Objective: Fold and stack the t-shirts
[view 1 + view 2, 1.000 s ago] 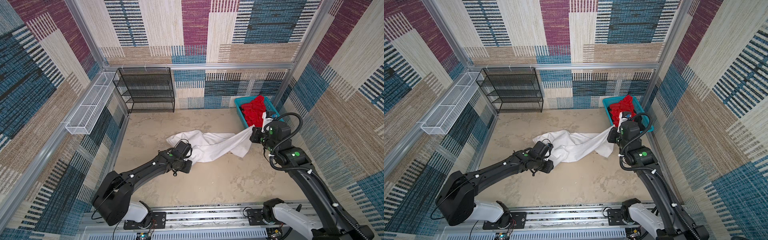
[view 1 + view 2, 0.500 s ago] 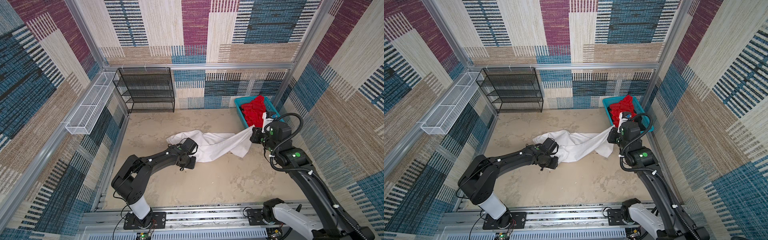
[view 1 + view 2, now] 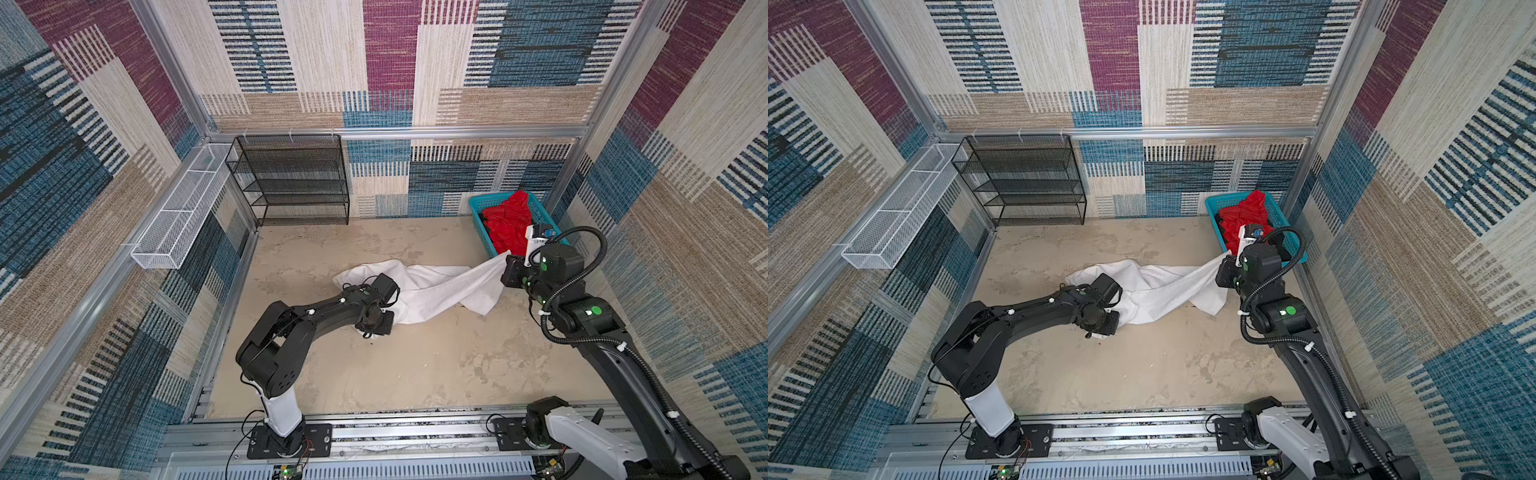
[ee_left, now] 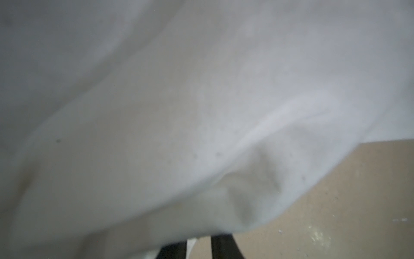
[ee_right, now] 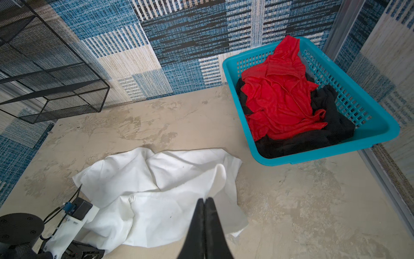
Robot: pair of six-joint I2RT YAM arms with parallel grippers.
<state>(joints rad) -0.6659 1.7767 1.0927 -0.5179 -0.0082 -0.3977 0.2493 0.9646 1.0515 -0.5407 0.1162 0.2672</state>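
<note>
A white t-shirt point(image 3: 436, 286) lies crumpled across the middle of the table in both top views, drawn out between my two grippers. My right gripper point(image 5: 205, 199) is shut on its right edge and holds that corner raised beside the turquoise basket point(image 5: 324, 157). A red t-shirt point(image 5: 277, 94) lies in the basket on top of a black t-shirt point(image 5: 313, 139). My left gripper point(image 3: 374, 328) sits low at the shirt's near left end. In the left wrist view white cloth point(image 4: 201, 112) covers the fingertips; only two dark fingers point(image 4: 224, 246) show, close together.
A black mesh shelf rack point(image 3: 291, 183) stands against the back wall at the left. A white wire basket point(image 3: 178, 216) hangs on the left wall. The beige table point(image 3: 415, 365) runs to a metal rail at the front where both arm bases sit.
The left arm has folded up at its shoulder and elbow, its gripper has slid slightly right along the shirt's near edge, and its jaws have narrowed. The right arm has not moved.
</note>
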